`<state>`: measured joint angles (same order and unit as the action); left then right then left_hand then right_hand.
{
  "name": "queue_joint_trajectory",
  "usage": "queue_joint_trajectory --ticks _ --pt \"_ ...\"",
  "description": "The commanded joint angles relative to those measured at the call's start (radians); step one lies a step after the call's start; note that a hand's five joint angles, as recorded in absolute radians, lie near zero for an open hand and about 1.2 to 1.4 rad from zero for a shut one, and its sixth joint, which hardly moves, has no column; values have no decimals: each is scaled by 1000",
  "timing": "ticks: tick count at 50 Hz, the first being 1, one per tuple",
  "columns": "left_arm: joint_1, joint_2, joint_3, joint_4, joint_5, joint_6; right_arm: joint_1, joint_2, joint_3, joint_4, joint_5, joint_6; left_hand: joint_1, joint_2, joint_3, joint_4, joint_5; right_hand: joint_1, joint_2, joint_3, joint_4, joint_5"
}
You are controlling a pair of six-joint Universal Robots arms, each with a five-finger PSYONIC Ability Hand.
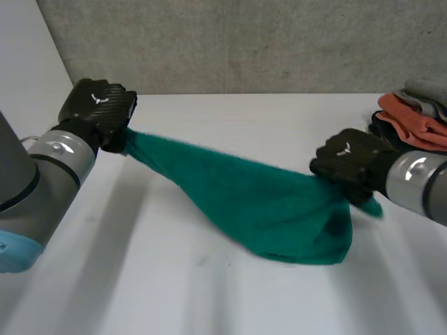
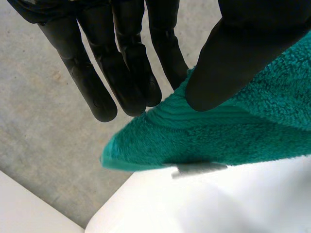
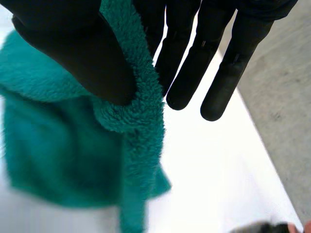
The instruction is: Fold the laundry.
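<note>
A green terry towel (image 1: 265, 202) hangs stretched between my two hands above the white table (image 1: 174, 293), its middle sagging onto the tabletop. My left hand (image 1: 98, 108) at the far left pinches one corner of the towel (image 2: 204, 136) between thumb and straight fingers (image 2: 126, 73). My right hand (image 1: 349, 162) at the right pinches the opposite end of the towel (image 3: 131, 111) against its thumb, the fingers (image 3: 189, 58) straight behind the cloth. A loose tip of cloth hangs below the right hand.
A pile of folded laundry (image 1: 415, 115), orange, grey and dark pieces, lies at the table's far right edge. A grey wall (image 1: 244, 42) runs behind the table. The table's far left corner (image 2: 146, 204) lies under my left hand.
</note>
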<state>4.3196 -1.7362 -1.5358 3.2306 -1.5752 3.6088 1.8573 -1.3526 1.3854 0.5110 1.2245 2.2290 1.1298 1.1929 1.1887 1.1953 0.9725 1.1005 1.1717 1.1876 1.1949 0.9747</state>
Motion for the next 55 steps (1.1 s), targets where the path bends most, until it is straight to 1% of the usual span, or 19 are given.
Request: queue_joint_trajectory --ticks 1,4,7,8,10,11,13,14,17,20,24,27,33,37,39,41,50,54,55 --pt "-5 -141 28 14 -3 30 16 57 -61 -59 91 -19 266 203 208 201 249 296 225 209 201 247" --pt "-6 -218 135 49 -14 66 42 165 -152 -214 136 14 266 203 208 201 249 296 225 209 201 247" --pt "-12 -282 294 104 -32 132 62 210 -244 -328 188 38 266 203 208 201 249 296 225 209 201 247" --pt "-18 -301 381 153 -51 160 72 228 -300 -415 229 56 266 203 208 201 249 296 225 209 201 247" --pt "-21 -312 459 236 -66 186 82 234 -341 -536 265 66 266 203 208 201 249 296 225 209 201 247" --pt "-20 -318 500 323 -74 198 86 231 -356 -654 285 69 266 203 208 201 249 296 225 209 201 247" --pt "-15 -313 525 424 -88 200 86 218 -348 -837 302 69 266 203 208 201 249 296 225 209 201 247" --pt "-24 -307 528 519 -95 206 88 211 -341 -885 305 69 266 203 208 201 249 296 225 209 201 247" --pt "-37 -299 511 601 -103 208 86 178 -298 -944 299 66 266 203 208 201 249 296 225 209 201 247" --pt "-52 -289 458 580 -105 203 86 152 -266 -907 297 64 266 203 208 201 249 296 225 209 201 247" --pt "-67 -226 298 534 -105 200 88 135 -200 -765 265 64 266 203 208 201 249 296 225 209 201 247" --pt "-75 -169 115 515 -101 199 80 136 -123 -559 208 52 266 203 208 201 249 296 225 209 201 247" --pt "-106 -144 -110 511 -105 200 80 173 -14 -292 198 41 266 203 208 201 249 296 225 209 201 247" --pt "-133 -144 -191 508 -106 206 77 178 29 -229 190 55 266 203 208 201 249 271 199 184 176 222" --pt "-138 -140 -213 503 -108 208 77 176 34 -226 193 60 266 203 208 201 249 40 -31 -47 -54 -9" --pt "-138 -120 -233 489 -108 208 77 174 35 -232 190 79 266 203 208 201 249 -423 -494 -510 -517 -471" --pt "-138 -33 -270 382 -106 195 68 109 -43 -244 176 97 266 203 208 201 249 -698 -769 -785 -793 -747" --pt "-129 -25 -282 364 -106 194 48 151 -88 -220 158 11 266 203 208 201 249 -710 -781 -797 -805 -759" --pt "-126 -26 -283 362 -106 195 45 189 -91 -212 139 -55 266 203 208 201 249 -707 -778 -794 -802 -756"
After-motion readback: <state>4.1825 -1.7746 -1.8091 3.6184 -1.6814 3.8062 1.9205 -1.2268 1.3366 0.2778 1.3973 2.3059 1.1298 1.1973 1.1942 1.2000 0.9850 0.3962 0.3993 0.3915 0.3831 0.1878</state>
